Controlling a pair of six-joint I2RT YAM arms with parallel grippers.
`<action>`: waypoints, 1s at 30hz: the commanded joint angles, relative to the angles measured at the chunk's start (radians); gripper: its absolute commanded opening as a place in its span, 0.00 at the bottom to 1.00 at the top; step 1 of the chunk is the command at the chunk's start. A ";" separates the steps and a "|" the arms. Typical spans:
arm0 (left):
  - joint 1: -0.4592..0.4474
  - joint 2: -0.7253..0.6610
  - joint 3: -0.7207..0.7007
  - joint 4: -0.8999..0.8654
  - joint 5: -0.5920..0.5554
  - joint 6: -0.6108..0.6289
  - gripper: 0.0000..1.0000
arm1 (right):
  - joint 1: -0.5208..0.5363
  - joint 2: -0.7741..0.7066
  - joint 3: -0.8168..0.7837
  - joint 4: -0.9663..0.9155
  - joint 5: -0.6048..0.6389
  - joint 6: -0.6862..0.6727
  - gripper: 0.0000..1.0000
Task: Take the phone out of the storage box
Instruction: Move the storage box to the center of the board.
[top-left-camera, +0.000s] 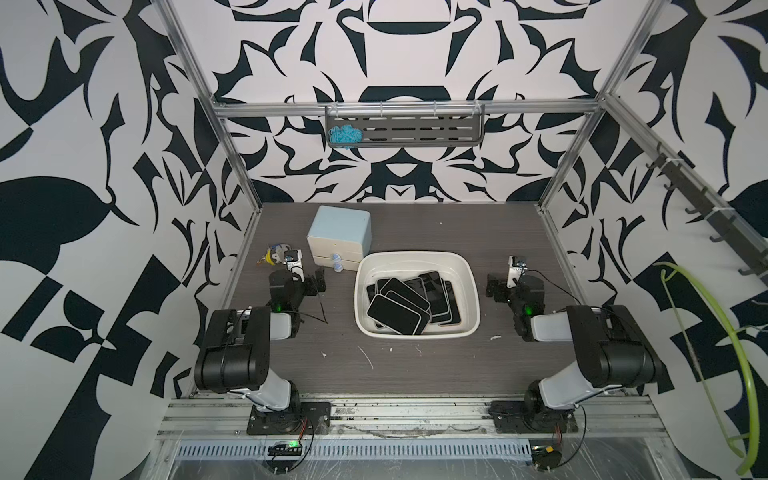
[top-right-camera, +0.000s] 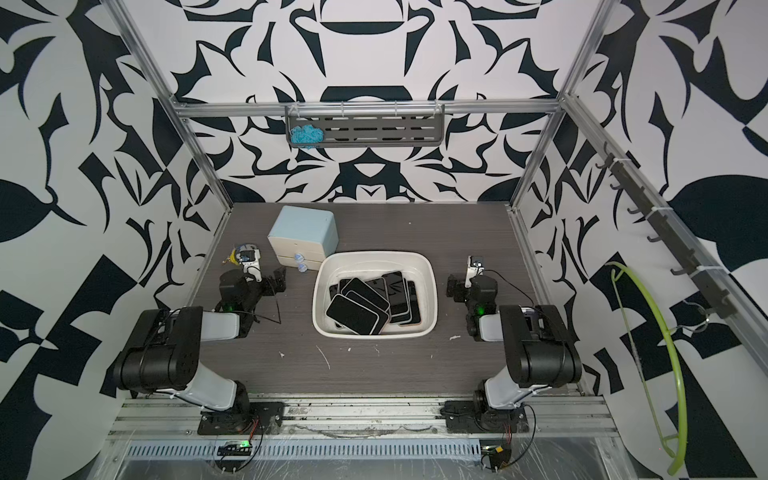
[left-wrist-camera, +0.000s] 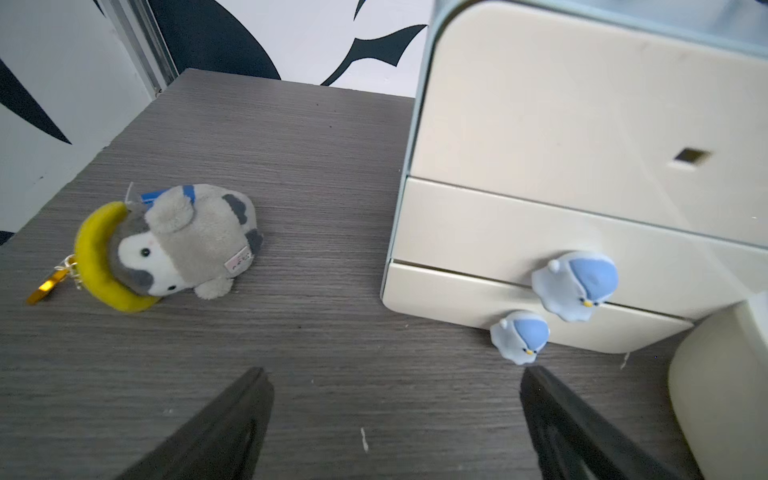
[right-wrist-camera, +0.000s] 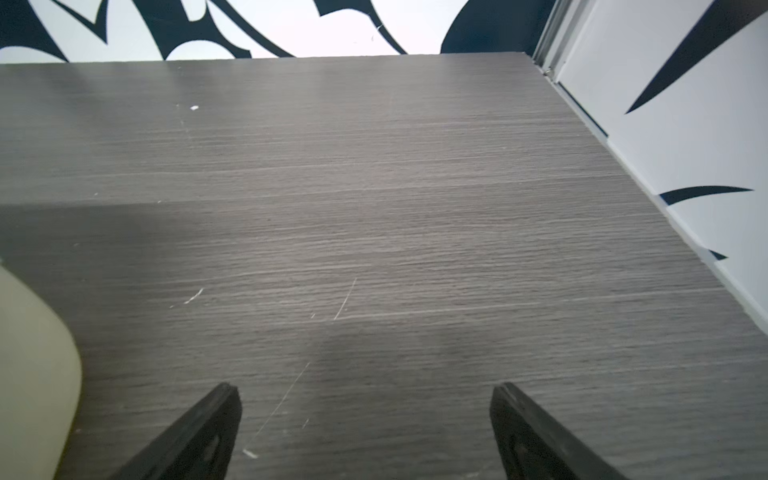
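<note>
Both jaws apart and empty, flanking the box (top-left-camera: 415, 255). Phones (top-left-camera: 398, 313) overlap flat inside it; jaws may pinch two together or slip on glass.

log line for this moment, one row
phase: no grasp yet | left hand: open, empty | right hand: open, empty | phones: piled in storage box

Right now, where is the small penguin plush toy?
In both top views the penguin plush lies at the left edge of the table, left of the blue-topped drawer unit and not touching it.
</note>
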 joint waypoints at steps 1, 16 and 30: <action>0.003 -0.009 -0.008 -0.003 -0.006 0.007 1.00 | 0.006 -0.013 0.020 0.010 -0.021 -0.021 0.99; 0.003 -0.008 -0.007 -0.003 -0.006 0.008 1.00 | 0.005 -0.011 0.027 0.003 -0.021 -0.021 0.99; -0.017 -0.260 0.398 -0.954 0.067 -0.164 1.00 | 0.089 -0.320 0.537 -1.057 0.016 0.245 0.93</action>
